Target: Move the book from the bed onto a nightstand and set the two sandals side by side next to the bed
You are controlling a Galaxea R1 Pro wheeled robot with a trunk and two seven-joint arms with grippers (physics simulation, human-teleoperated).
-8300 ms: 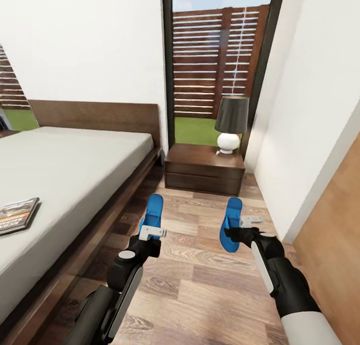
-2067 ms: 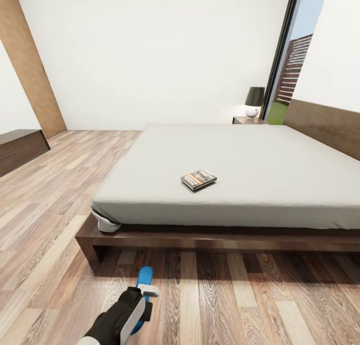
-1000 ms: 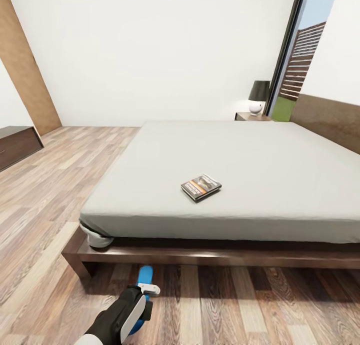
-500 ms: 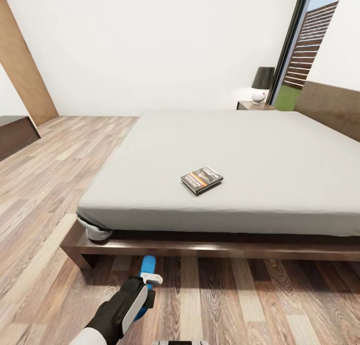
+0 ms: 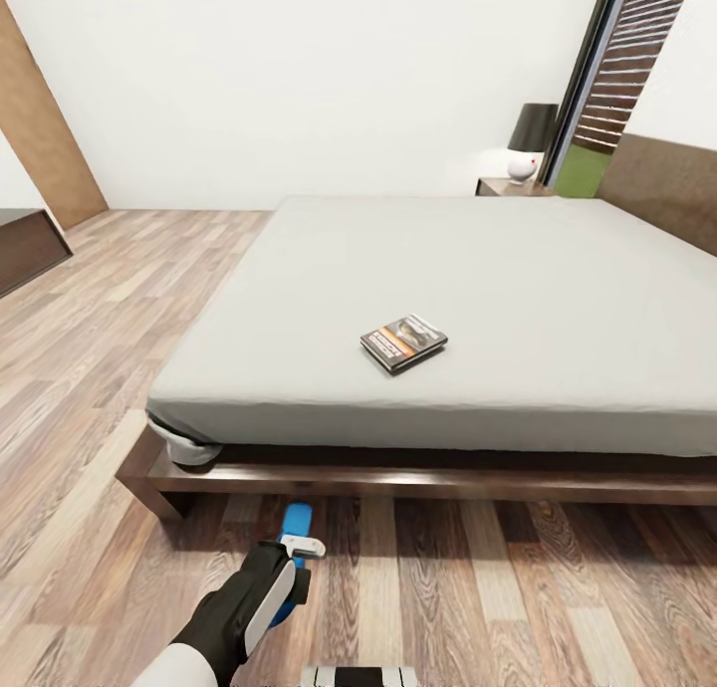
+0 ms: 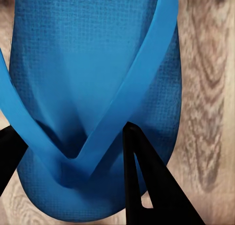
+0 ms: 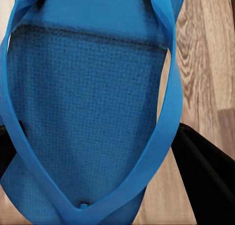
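Each gripper (image 6: 73,156) pinches a sandal (image 6: 93,63) by its straps, carried to the bed (image 5: 448,269) side for placing; book (image 5: 403,342) waits.

Banded book (image 5: 403,342) flat on bed (image 5: 558,299); blue sandals (image 6: 93,88) (image 7: 88,112) gripped.

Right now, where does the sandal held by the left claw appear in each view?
Head view: left-hand sandal, low, in the left claw, beside the bed.
Left wrist view: same sandal, between dark fingers.
Right wrist view: another sandal.
Shared landmark: wood-plank floor.
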